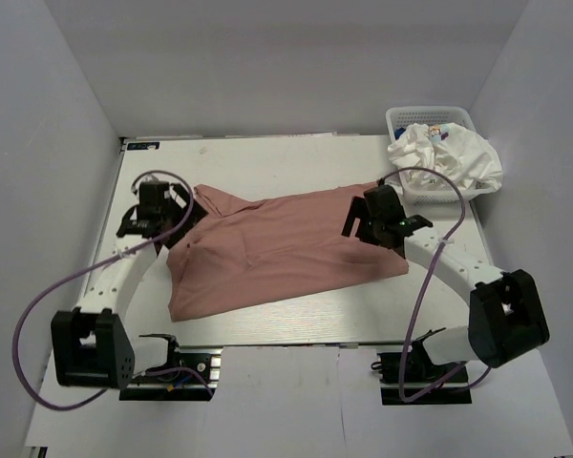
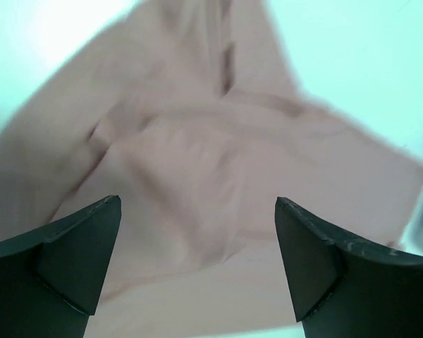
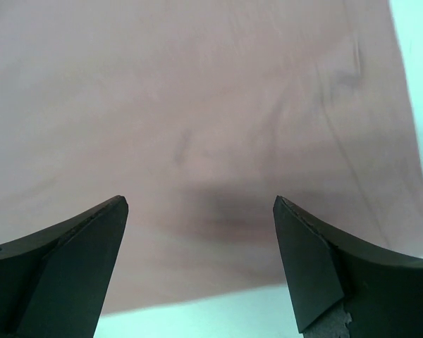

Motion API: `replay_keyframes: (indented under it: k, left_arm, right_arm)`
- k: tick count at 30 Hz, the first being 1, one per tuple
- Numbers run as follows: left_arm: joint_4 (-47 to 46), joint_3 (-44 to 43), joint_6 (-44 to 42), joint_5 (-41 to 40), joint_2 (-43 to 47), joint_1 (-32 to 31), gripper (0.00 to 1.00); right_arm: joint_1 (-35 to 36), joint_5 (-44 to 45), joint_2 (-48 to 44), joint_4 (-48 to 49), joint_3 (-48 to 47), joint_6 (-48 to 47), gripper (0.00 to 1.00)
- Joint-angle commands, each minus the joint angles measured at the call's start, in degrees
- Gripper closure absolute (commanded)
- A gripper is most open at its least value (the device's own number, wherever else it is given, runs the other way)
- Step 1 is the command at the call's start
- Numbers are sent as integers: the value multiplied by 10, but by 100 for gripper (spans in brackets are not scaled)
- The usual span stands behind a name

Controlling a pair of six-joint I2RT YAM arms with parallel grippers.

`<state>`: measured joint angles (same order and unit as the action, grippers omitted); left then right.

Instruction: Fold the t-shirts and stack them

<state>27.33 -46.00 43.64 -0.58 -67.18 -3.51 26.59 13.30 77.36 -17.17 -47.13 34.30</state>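
A: White walls all round, pale worktop [image 1: 267,157] in the middle. Where's the pink tee [image 1: 286,250]?

B: Spread across the worktop centre. Roughly flat but crooked, w/ wrinkles and a bunched sleeve on its left side. No fold in it yet, far as I can judge.

A: And the white tee [image 1: 454,160]?

B: Crumpled in the basket [image 1: 401,119] at the far right corner, spilling over the rim. So nothing folded, nothing stacked. Early days.

A: Claws?

B: Left claw [image 1: 167,218] hangs over the pink tee's left edge, by the sleeve. Right claw [image 1: 368,224] is over the right edge. Both are spread wide w/ nothing pinched; wrist cams show only pink cloth btw the fingers.

A: Touching the cloth?

B: No. Well above it.

A: Anything in the way?

B: Not much. Purple cables [image 1: 38,324] loop off each arm, and the right one arcs near the basket. Main snag, imo: the pink tee lies skewed, so it prob. needs flattening before any fold.
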Motion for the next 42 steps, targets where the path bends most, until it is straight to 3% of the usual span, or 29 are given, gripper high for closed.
replay_keyframes:
  k: [1,5,10,16,21,22,25,27,29,31,32,42]
  left_arm:
    - [-13,-91,-19,-20,-75,11,0]
    - [8,-244,-33,-46,-224,11,0]
    - [31,-403,-50,-81,-391,17,0]
    - [98,-589,-66,-126,-570,17,8]
    - [69,-617,-66,-107,-625,17,23]
    - [63,-617,-66,-101,-625,17,33]
    - [49,-611,-66,-75,-632,17,50]
    - [36,-590,-66,-70,-632,17,56]
    - [24,-577,-66,-70,-625,17,72]
    - [24,-577,-66,-70,-619,17,96]
    - [24,-577,-66,-70,-619,17,100]
    - [29,-577,-77,-65,-579,17,100]
  right_arm:
    - [-5,38,34,-12,-86,-23,10]
    - [-14,56,125,-43,-205,-34,10]
    - [-30,38,211,-47,-281,-45,10]
    - [-59,53,268,-59,-342,-71,10]
    - [-80,40,280,-53,-339,-79,10]
    - [-86,41,282,-54,-338,-79,10]
    - [-96,37,288,-60,-338,-78,10]
    - [-102,38,291,-65,-337,-77,10]
    - [-109,37,297,-63,-340,-73,10]
    - [-114,37,305,-61,-342,-73,10]
    - [-113,38,308,-63,-350,-76,10]
    - [-113,99,444,-100,-521,-82,10]
